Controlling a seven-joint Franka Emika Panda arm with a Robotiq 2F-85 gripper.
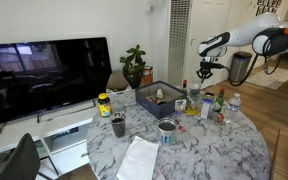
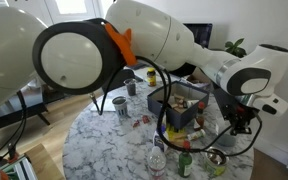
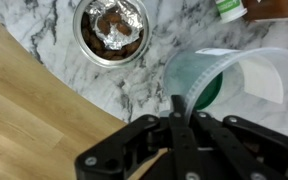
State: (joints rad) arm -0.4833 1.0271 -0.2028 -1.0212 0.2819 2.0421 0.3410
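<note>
Tool (image 3: 179,112) is sitting closed, with the jaws pressed together and the thin rim of the clear plastic cup between them. In the wrist view it is hanging over the desk (image 3: 149,85) edge, with the wood floor (image 3: 24,120) showing to one side. Nearest item is the clear plastic cup (image 3: 234,85), which is held by its rim with green showing inside. Its rim is lining up right at the fingertips; they're touching it. The foil cup (image 3: 111,28), holding something brown, is sitting near the edge, apart from the plastic cup. A white cap (image 3: 230,10) is peeking in at the frame edge. In an exterior view the tool is hovering above the desk rim, beside the dark bin (image 1: 154,98), and a tin can (image 1: 168,130) is standing nearer the middle.
</note>
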